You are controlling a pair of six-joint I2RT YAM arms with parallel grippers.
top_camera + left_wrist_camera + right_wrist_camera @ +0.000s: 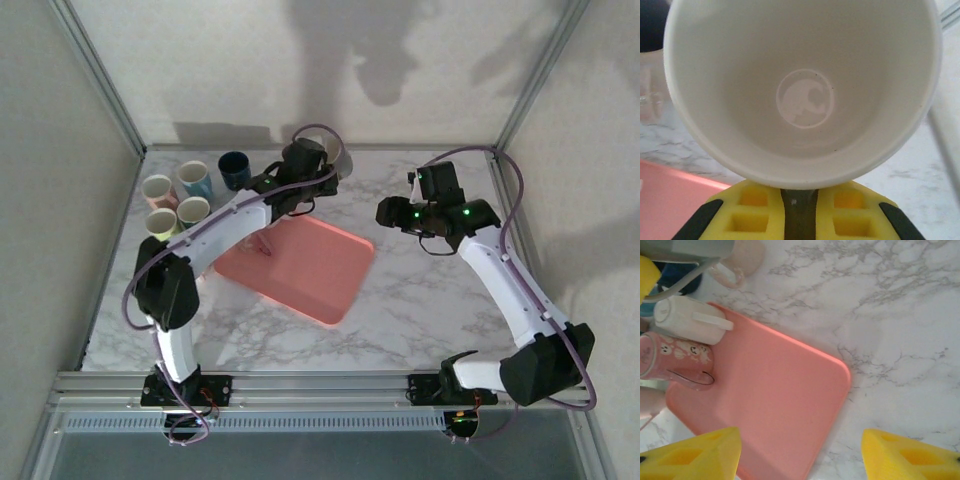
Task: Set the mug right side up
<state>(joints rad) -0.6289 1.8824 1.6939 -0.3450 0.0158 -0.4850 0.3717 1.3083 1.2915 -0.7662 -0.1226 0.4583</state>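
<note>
Across the marble worktop [420, 310] from above, a pink tray [320, 270] lies near the middle, and five cups [193, 182] stand upright in a cluster at the far left corner. The left arm [225, 228] reaches over the tray's far left corner to a spot just right of the cups. The right arm [505, 285] bends in from the right with its end facing the tray, apart from it. At the left wrist, the white mug [800, 50] is tipped with its mouth straight at the camera and a round mark on its inner floor. Its rim sits right over the yellow fingertips. The left claw [799, 200] is clenched tight under that rim, grasping the white mug; the rim hides the exact place of the grip. The tray shows at the lower left and a dark cup [650, 25] at the upper left. At the right wrist, another white mug is upside down at the tray's far left edge, beneath the left claw; I cannot tell whether it rests on anything. Just beside it a pink mug [675, 362] printed with small faces is upside down on the tray. The right claw [801, 440] is released, its fingers wide apart with nothing between them, above the tray's edge and the worktop.
</note>
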